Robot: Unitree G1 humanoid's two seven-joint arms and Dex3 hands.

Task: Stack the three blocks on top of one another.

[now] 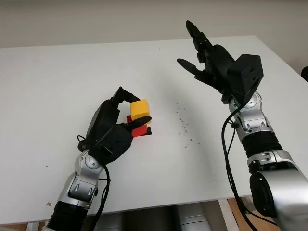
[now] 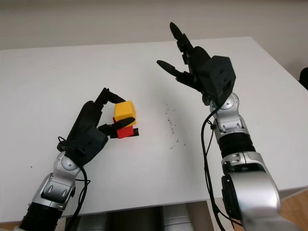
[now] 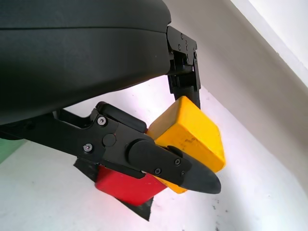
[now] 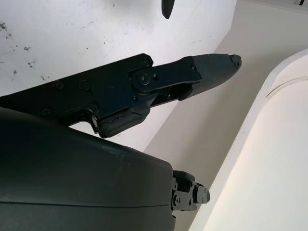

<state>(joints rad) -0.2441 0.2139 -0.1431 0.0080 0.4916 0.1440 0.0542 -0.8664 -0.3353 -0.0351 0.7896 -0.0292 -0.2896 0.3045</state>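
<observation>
Left eye view: white table [image 1: 57, 72], largest thing, carries stack near middle. Right hand [image 1: 204, 53] raised well above far side, open, holding nothing, idle. Left hand [image 1: 126, 113] closed around yellow block [image 1: 140, 109], fingers pinching opposite faces. Yellow block sits tilted over red block [image 1: 139, 131], which lies on something black, probably third block; whether yellow rests on red unclear. Advice: level yellow, square it over red, lower gently, release without dragging sideways.
</observation>
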